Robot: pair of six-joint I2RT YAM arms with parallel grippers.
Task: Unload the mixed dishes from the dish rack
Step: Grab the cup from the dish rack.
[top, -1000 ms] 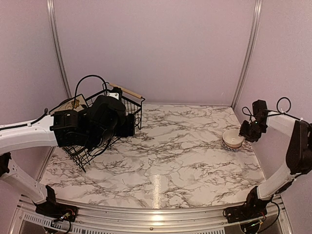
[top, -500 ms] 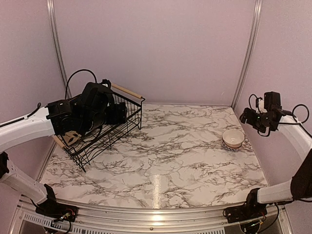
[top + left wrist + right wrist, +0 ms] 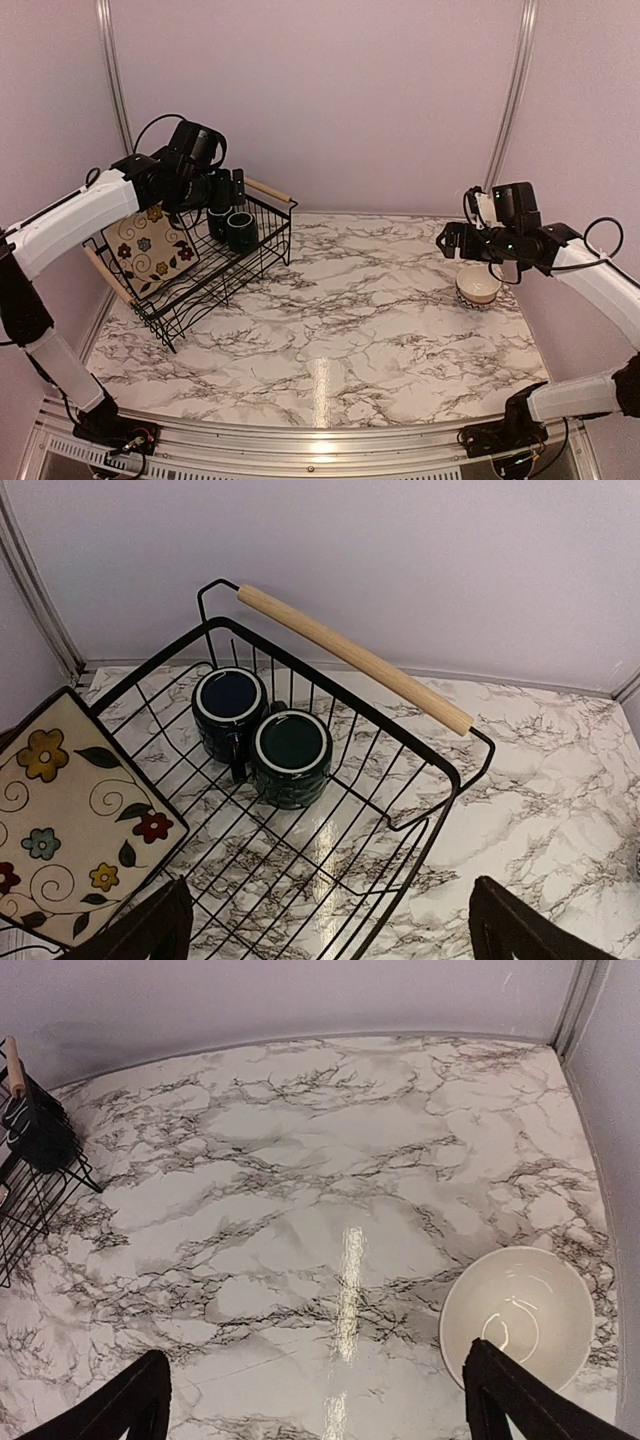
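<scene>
one marble worktop point(image 3: 350, 330) carries everything. the dish rack point(image 3: 215, 285) sits at its far left corner near the wall, so the left arm point(image 3: 80, 215) is the one placed to unload it. that arm hangs high over the rack's far end with the wrist camera looking down into the wires. left jaws are spread wide apart with nothing between them, seemingly lined up above the load but not yet down on anything. the right arm point(image 3: 590, 270) is raised over the right side of the worktop, right jaws also wide apart and empty, and it looks parked by the drop-off spot, well away from the rack. the square plate point(image 3: 70, 820) with coloured flowers leans tilted at the rack's left end, inside the wires as far as i can tell, propped so its face shows. two dark mugs point(image 3: 260, 730) stand upside down and touching each other in the rack's far corner just below the wooden handle point(image 3: 355, 660), openings down, so there's no rim on top to pinch. one small bowl point(image 3: 517, 1317) is already out, upright on the worktop's right side near the wall. judging by that, unloading is partly done, with plate and mugs left. the round plate can't be picked out.
</scene>
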